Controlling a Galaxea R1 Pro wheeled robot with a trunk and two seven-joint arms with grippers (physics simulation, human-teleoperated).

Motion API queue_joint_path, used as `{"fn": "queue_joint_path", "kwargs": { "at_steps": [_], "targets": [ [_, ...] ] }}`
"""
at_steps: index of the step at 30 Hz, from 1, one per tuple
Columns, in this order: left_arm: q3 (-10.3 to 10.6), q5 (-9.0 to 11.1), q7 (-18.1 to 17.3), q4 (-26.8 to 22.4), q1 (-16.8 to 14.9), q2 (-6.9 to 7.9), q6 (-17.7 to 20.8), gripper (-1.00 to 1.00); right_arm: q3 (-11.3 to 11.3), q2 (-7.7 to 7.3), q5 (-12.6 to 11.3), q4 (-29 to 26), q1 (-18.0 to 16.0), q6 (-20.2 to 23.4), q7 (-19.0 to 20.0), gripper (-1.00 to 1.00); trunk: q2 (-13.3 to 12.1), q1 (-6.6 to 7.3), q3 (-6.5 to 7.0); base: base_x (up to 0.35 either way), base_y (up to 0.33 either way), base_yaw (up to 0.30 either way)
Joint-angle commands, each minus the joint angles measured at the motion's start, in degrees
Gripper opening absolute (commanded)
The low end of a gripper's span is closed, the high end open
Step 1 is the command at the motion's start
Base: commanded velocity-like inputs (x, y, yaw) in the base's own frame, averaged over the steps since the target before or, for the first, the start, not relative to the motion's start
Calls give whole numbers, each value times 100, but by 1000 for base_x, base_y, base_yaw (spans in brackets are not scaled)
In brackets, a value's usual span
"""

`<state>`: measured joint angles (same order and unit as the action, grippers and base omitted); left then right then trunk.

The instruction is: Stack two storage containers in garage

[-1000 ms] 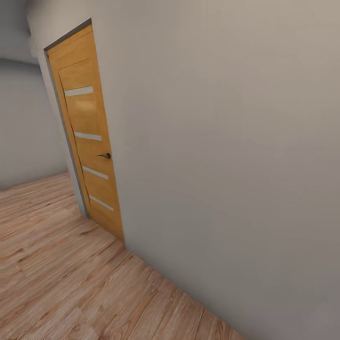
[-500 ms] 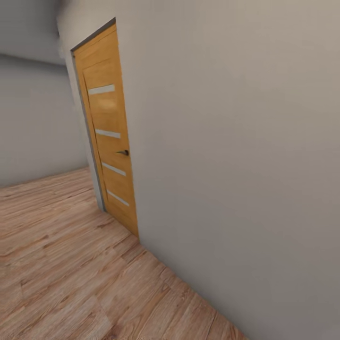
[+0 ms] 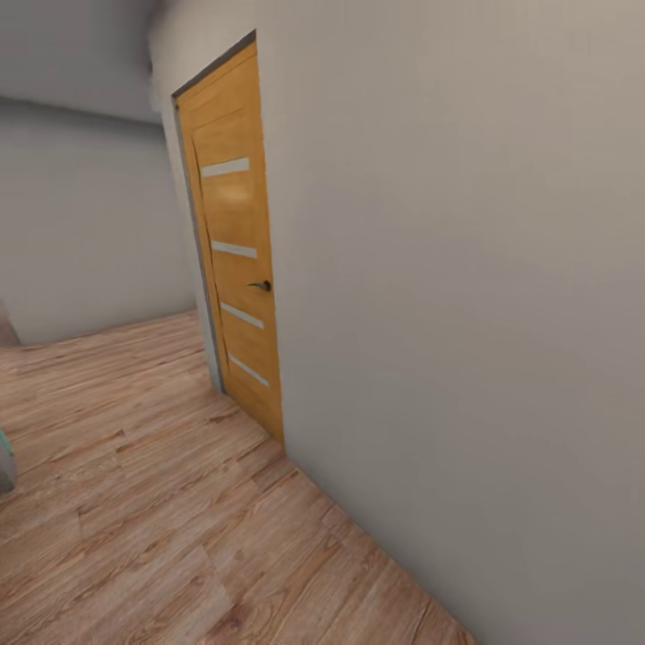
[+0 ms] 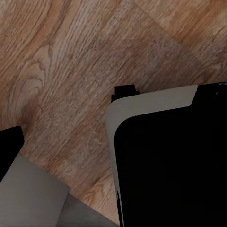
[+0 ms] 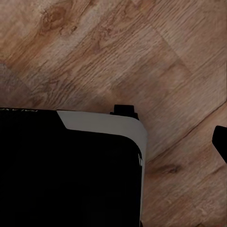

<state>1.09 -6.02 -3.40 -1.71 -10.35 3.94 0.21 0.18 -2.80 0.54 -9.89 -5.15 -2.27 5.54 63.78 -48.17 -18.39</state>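
1. Jaws: can't tell how either pair stands, spread or pressed together. Both wrist cameras look down past a black, pale-edged slab of my own body point(image 4: 170, 161) point(image 5: 71, 165) onto the wood floor point(image 4: 71, 56). No fingertips I can make out, nothing visibly held or touched.
2. Dark bits at the frame edges in both wrist views: too little to identify, leaving them out.
3. Head view: plain grey wall point(image 3: 466, 296) close on my right, closed orange door point(image 3: 237, 242) with pale glass strips and a dark handle point(image 3: 261, 286) set in it further along. Wood planks run on to another grey wall point(image 3: 81, 233) at the far end.
4. Small teal-grey sliver at the left edge of the head view point(image 3: 4, 461): can't identify.
5. Task things: neither orange tub is visible in these pictures, so I can't say where they are.
6. Floor is wood planks, not concrete, so I judge I'm not in the garage.
7. Progress, my read: in transit. No sign of a tub carried, none placed or stacked. Pickup, haul, set-down and stack all look left to do, as far as these pictures go.
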Motion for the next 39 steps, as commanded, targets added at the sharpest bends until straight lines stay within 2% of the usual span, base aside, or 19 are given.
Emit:
{"fn": "queue_joint_path", "kwargs": {
  "at_steps": [1, 12, 39],
  "targets": [
    [5, -57, -12, -5, -2, 2, 3, 100, 0, -2, 6, 4, -3, -19, 17, 100, 5, -1, -7, 99, 54, 49],
    [5, -57, -12, -5, -2, 3, 6, 100, 0, -2, 6, 4, -3, -19, 12, 100, 5, -1, -9, 219, 138, 82],
    [5, -57, -12, -5, -2, 2, 3, 100, 0, -2, 7, 4, -3, -19, 8, 100, 5, -1, -9, 19, 10, 281]
  ]
}}
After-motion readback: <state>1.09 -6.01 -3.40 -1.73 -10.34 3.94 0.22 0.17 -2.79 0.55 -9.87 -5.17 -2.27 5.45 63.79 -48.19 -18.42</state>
